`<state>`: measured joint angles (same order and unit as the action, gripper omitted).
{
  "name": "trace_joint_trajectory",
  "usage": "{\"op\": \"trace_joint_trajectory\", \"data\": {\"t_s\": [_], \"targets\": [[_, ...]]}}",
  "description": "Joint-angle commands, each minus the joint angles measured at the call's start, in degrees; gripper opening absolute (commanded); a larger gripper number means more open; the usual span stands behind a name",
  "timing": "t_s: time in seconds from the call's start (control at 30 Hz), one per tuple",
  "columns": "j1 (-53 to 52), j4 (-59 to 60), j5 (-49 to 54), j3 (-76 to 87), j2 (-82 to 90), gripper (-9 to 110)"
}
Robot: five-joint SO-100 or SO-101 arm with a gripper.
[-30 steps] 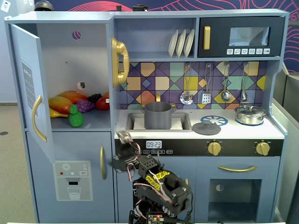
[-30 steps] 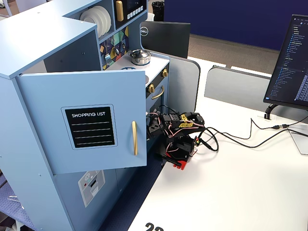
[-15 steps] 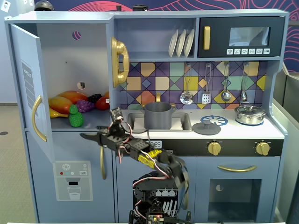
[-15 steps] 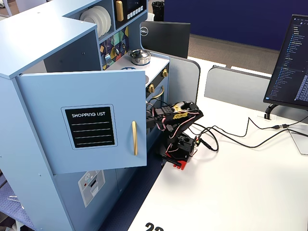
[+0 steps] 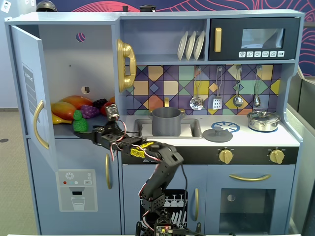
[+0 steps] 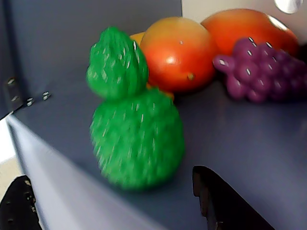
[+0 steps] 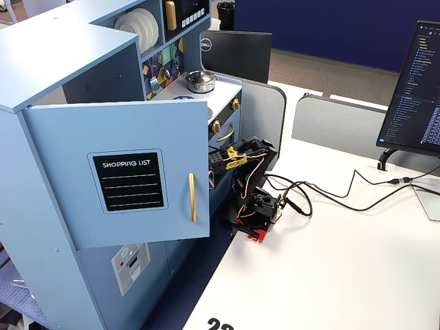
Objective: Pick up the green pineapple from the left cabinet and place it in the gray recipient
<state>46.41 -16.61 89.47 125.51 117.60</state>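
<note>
The green pineapple [image 5: 78,122] stands upright at the front edge of the shelf in the left cabinet [image 5: 74,54], whose blue door [image 5: 30,88] is swung open. In the wrist view the pineapple [image 6: 136,139] fills the middle, blurred. My gripper [image 6: 110,179] is open, with one dark finger [image 6: 19,206] at the lower left and the other [image 6: 225,201] at the lower right, just short of the fruit. In a fixed view the gripper [image 5: 87,132] is at the shelf edge, right of the pineapple. The gray recipient [image 5: 166,121] stands in the sink.
Orange mangoes [image 6: 177,52] and purple grapes [image 6: 259,69] lie behind the pineapple. A gray lid [image 5: 217,134] and a silver lidded pot [image 5: 263,120] sit on the counter. From the side, the open door [image 7: 124,172] hides the cabinet's inside; the arm [image 7: 247,161] reaches behind it.
</note>
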Motion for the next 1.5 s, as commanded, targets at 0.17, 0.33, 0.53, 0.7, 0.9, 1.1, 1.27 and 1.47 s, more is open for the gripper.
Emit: {"op": "trace_joint_trajectory", "data": {"t_s": [0.17, 0.33, 0.53, 0.7, 0.9, 1.1, 1.27, 1.47], "targets": [[-2.29, -1.85, 2.72, -17.14, -12.66, 37], [-1.49, -1.76, 9.58, -25.4, -19.86, 20], [3.96, -8.0, 10.46, -22.06, -14.5, 0], [8.35, -15.91, 18.72, -4.75, 2.46, 0], [14.41, -7.56, 26.19, 13.71, 33.4, 0], [-4.39, 4.83, 22.94, 17.75, 55.28, 0], [-30.59, 19.95, 9.76, 9.49, 58.54, 0], [-44.03, 25.4, 6.33, -5.71, 39.9, 0]]}}
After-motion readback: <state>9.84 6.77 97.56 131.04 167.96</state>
